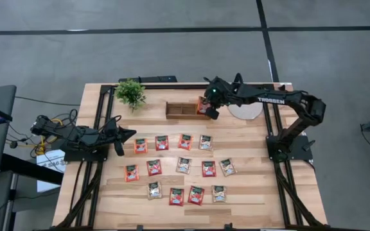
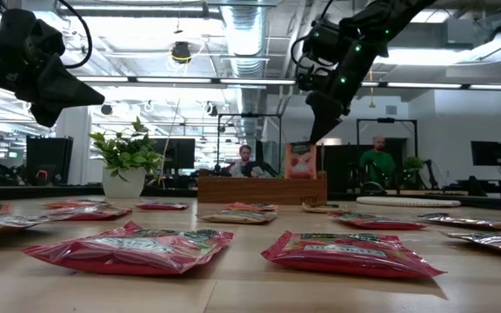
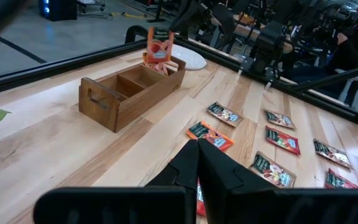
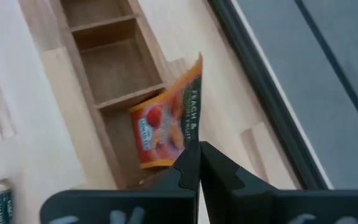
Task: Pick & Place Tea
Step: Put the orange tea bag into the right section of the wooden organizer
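The right gripper (image 1: 209,108) hangs over the right-hand end of the wooden box (image 1: 186,110) near the far edge of the table (image 1: 255,192), its fingers pressed together on the top edge of a red tea sachet. The sachet hangs from the fingertips, tilted, over the box's end compartment; the other two compartments hold nothing. In the low view that sachet (image 2: 300,161) pokes above the box rim, with the gripper just above it.

The left gripper (image 1: 124,136) waits near the table's left edge, its fingers (image 3: 219,168) also closed but empty.

The remaining sachets (image 1: 184,165) lie flat in three loose rows across the middle of the table towards its near edge, red and pale ones mixed, each apart from its neighbours. A small potted plant (image 1: 131,94) stands by the far left corner, just left of the box. A round pale disc (image 1: 246,109) lies to the box's right, partly under the right arm.
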Controlling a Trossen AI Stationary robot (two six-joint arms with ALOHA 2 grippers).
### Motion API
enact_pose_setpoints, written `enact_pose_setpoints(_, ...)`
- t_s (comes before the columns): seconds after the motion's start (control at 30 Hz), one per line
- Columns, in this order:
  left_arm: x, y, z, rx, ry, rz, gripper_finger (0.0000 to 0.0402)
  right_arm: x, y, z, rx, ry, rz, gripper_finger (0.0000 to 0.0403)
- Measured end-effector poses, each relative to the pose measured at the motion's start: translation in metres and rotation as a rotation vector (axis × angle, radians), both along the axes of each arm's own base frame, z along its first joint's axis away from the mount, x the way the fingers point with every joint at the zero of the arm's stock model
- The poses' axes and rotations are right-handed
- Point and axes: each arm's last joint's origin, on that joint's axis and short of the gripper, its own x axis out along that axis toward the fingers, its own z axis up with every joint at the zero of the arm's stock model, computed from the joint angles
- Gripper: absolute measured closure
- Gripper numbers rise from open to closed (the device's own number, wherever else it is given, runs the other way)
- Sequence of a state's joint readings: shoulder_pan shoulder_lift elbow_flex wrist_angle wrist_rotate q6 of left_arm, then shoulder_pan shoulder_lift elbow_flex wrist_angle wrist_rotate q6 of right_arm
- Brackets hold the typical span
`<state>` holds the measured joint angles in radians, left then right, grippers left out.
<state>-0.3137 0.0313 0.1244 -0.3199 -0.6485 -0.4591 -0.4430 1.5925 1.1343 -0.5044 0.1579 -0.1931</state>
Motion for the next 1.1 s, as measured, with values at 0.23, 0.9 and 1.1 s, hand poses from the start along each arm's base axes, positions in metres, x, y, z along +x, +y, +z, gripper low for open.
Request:
enact_pose_setpoints(0.23, 0.0, 0.0, 0.0, 0.0, 0.0, 0.0, 0.0401, 0.007, -0.006, -0.011, -0.001, 0.011, 0.019, 0.0403)
enact_pose_setpoints(0.9, 0.0, 0.0, 0.0, -0.005, -0.001, -0.006, 0.0401, 0.008, -0.012, -0.023, 0.005, 0.056, 0.05, 0.0403)
enact_pose_setpoints(1.1, 0.0, 0.0, 0.0, -0.004, -0.001, -0.005, 0.0401, 0.008, -0.012, -0.023, 0.002, 0.061, 0.063, 0.0403)
